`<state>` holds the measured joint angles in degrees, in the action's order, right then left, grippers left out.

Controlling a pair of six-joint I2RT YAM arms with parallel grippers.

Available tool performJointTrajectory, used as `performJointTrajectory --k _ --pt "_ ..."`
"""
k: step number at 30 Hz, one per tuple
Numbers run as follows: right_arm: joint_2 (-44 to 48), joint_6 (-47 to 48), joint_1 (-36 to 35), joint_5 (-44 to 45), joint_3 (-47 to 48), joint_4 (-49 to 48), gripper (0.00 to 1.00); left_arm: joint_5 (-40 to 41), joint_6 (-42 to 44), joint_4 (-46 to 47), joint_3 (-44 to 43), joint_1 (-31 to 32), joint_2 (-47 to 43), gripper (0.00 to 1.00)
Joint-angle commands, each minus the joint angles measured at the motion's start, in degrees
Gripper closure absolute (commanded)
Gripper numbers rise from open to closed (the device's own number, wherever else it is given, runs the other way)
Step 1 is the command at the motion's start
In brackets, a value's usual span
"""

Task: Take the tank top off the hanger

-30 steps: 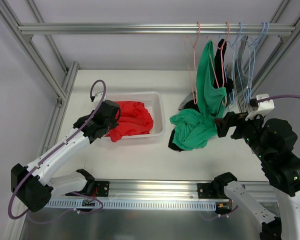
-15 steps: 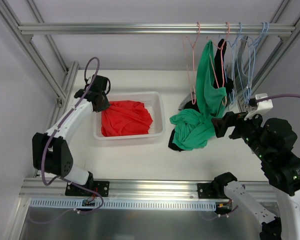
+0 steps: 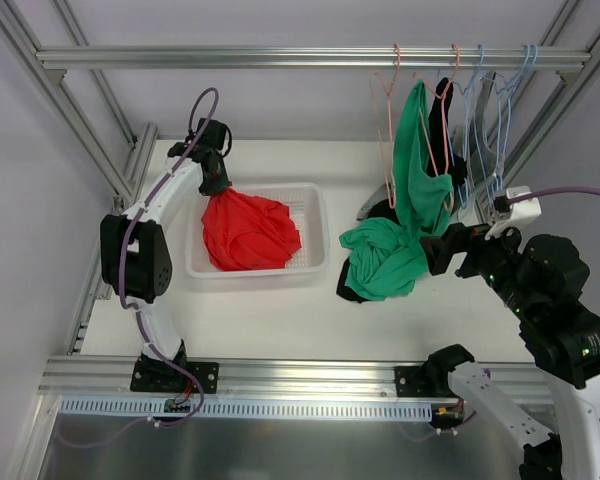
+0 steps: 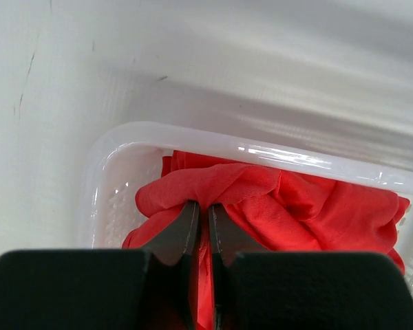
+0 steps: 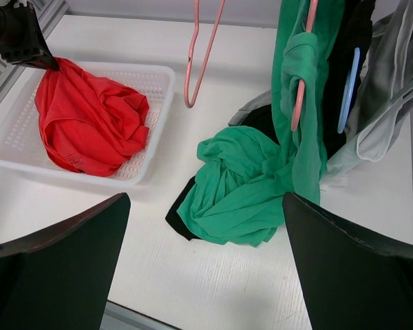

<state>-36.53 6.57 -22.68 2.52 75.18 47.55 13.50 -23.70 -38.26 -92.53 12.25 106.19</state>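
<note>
Left arm drags red cloth within the basket; green tank top on its hanger at the far right.

The left gripper [image 3: 218, 186] is pinched tight on a fold of the crumpled red garment [image 3: 248, 232], drawn up in a peak over the white plastic mesh basket [image 3: 321, 228]. The right gripper [image 3: 433, 251] hangs with fingers spread wide, just right of the green tank top [image 3: 414, 165], which drapes from a pink wire hanger [image 5: 299, 103] on the far metal rail [image 3: 280, 57], its lower part bunched on the white table [image 3: 280, 310].
</note>
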Motion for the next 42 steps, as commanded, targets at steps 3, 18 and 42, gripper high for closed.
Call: performJointTrajectory --k 3,18,42 --pt "0.1 0.5 0.3 -0.5 -0.3 -2.6 0.00 -0.4 2.3 -1.0 -6.3 -0.7 1.3 1.00" --pt "-3.2 2.3 0.2 4.3 4.3 2.2 0.00 -2.6 -2.1 -1.5 3.0 0.0 -8.1 0.37" --pt "-49.9 13.6 10.4 7.0 47.4 10.1 0.25 -20.9 2.3 -1.7 31.0 20.2 -68.9 0.01"
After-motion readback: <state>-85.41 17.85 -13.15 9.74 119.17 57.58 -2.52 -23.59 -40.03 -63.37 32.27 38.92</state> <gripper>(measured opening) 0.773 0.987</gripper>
